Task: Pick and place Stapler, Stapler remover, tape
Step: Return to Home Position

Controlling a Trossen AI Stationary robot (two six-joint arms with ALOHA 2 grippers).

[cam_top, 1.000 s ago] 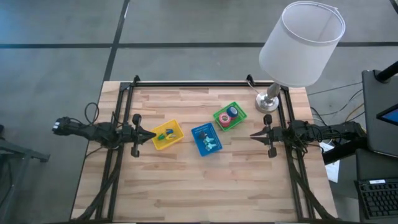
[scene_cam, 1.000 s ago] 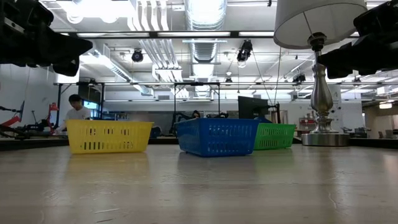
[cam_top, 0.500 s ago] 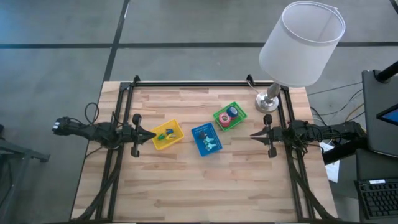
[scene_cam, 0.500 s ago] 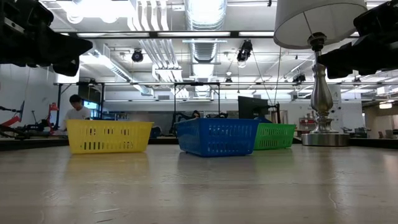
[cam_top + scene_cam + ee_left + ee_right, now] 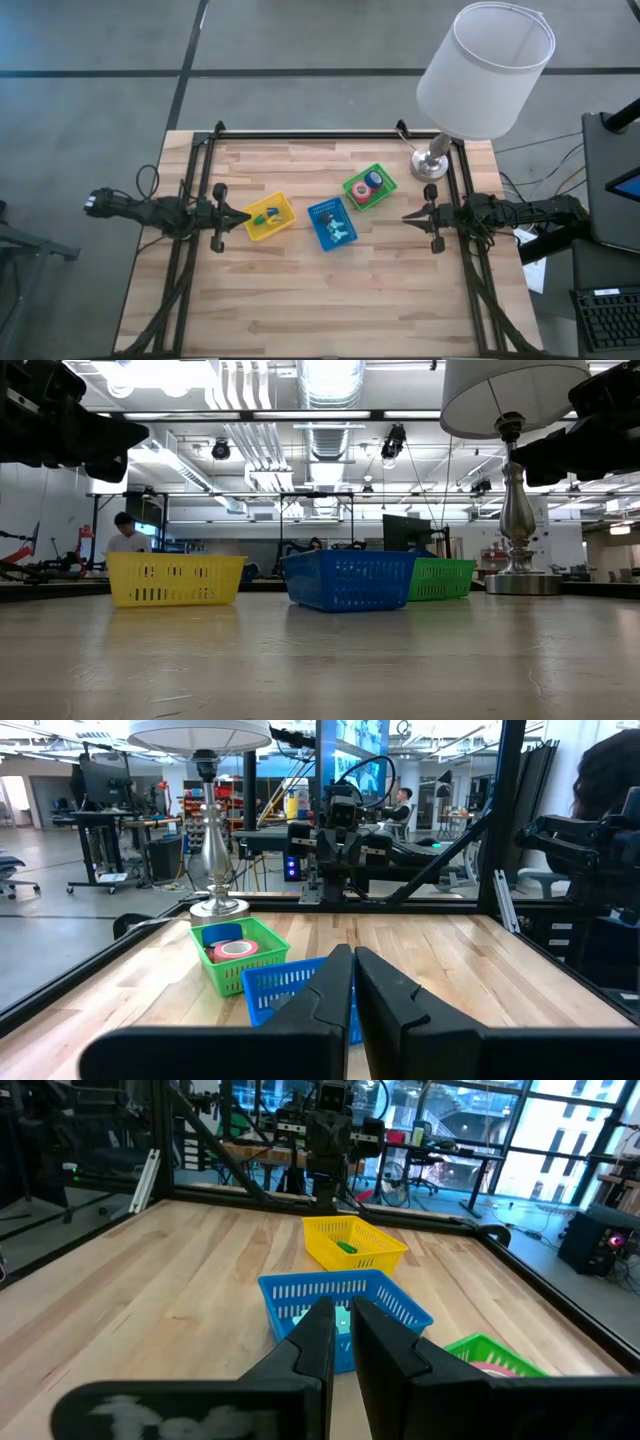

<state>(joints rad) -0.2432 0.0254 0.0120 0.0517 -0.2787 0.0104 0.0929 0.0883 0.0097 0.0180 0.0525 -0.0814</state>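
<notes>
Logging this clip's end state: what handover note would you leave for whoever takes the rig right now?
Left pincer: shut, empty, at the table's left side, near the yellow bin.
Right pincer: shut, empty, at the right side.
Tape rolls lie in the green bin; the yellow bin and blue bin hold small items, too small to name.
Sorting looks done; probably only parking the arms is left.

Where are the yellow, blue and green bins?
yellow bin (image 5: pixel 172 580), low view, front wall.
blue bin (image 5: pixel 348 580), low view, front wall.
green bin (image 5: pixel 445 580), low view, front wall.
</notes>
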